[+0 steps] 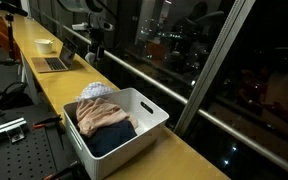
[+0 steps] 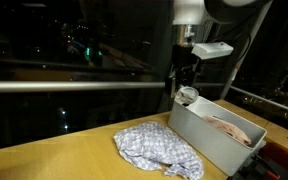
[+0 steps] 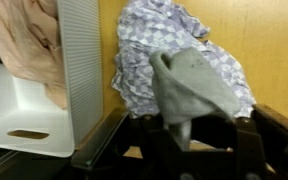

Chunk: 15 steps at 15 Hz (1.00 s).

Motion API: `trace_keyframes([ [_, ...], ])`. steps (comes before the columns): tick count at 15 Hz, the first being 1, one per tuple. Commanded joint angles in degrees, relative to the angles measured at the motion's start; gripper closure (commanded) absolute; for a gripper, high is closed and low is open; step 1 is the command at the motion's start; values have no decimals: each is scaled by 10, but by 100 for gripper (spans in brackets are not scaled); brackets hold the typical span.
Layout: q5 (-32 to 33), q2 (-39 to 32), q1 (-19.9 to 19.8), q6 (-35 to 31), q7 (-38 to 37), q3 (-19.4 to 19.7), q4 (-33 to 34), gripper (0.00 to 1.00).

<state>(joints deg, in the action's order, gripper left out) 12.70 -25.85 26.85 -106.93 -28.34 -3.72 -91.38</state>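
Gripper (image 3: pixel 189 128) fills the bottom of my wrist view, clenched on a grey cloth (image 3: pixel 194 85) that hangs over the checked cloth (image 3: pixel 149 40) on the wooden table (image 3: pixel 274 50). White bin (image 3: pixel 79 60) stands just beside, peach garment (image 3: pixel 29 45) inside.

In an exterior view the grey cloth (image 2: pixel 188 96) hangs clear of the table, near the bin's end.

In an exterior view the bin (image 1: pixel 149 112) also holds a dark garment (image 1: pixel 109 142).

Judgement: pick made; grey and checked cloths both outside the bin.
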Motion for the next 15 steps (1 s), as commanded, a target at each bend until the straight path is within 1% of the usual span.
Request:
trace_keyframes([
  [1, 14, 79, -41, 5, 3, -3, -75, 100],
  [7, 19, 151, -94, 19, 9, -7, -126, 100],
  [12, 24, 179, -127, 37, 19, -4, -144, 100],
  [15, 29, 196, -150, 30, 29, 0, -161, 100],
])
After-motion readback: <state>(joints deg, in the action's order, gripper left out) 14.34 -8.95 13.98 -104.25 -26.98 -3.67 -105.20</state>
